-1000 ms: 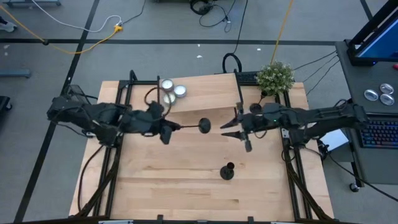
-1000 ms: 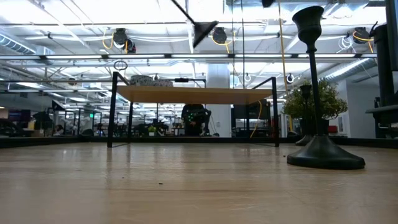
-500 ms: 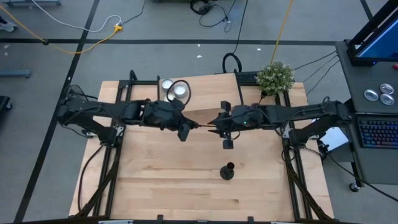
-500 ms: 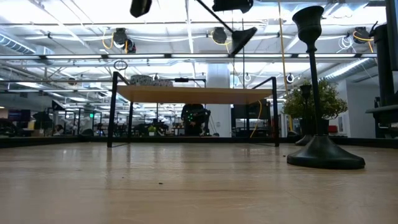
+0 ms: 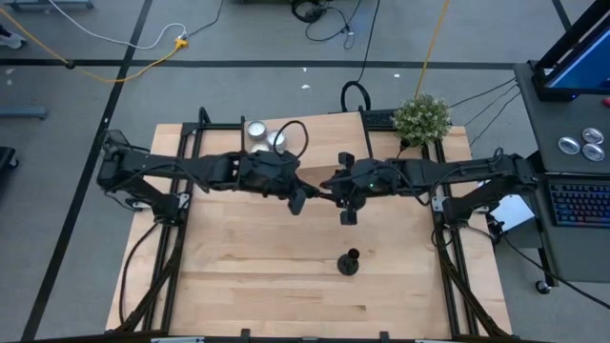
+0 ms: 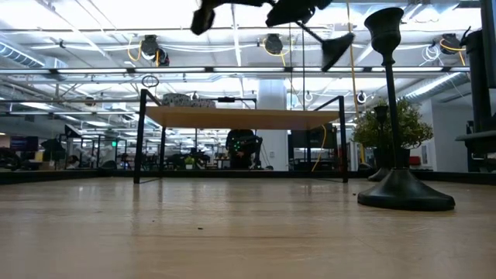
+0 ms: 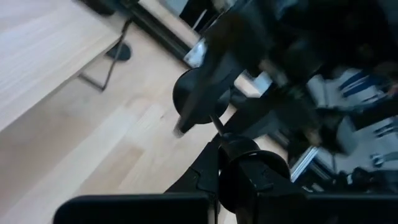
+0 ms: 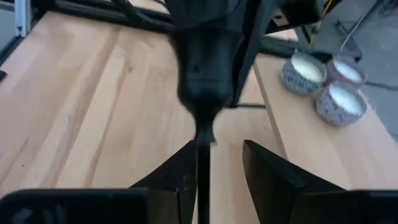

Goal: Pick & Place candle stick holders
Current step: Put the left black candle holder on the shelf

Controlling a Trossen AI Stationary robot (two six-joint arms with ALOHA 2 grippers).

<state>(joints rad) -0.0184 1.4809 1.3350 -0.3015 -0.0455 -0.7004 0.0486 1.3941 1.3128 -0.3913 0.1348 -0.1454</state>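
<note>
- Where the two arms meet over the middle of the wooden table (image 5: 238,286), the high view shows the left gripper (image 5: 307,193) pinching a black candlestick holder (image 5: 317,193) by its cup end; the right gripper (image 5: 331,190) flanks its stem, fingers apart. A second holder (image 5: 349,262) stands upright nearer the front edge, well apart.
- Low view: that standing holder (image 6: 397,116) (round flat base, thin stem) rises at right; a potted plant (image 6: 387,128) sits behind.
- Left wrist view: the carried holder's round base (image 7: 202,96) faces outward.
- Right wrist view: fingers (image 8: 267,171) spread either side of the stem (image 8: 203,168); tealight candles (image 8: 323,87) in silvery cups lie beyond on a raised wooden shelf.
</note>
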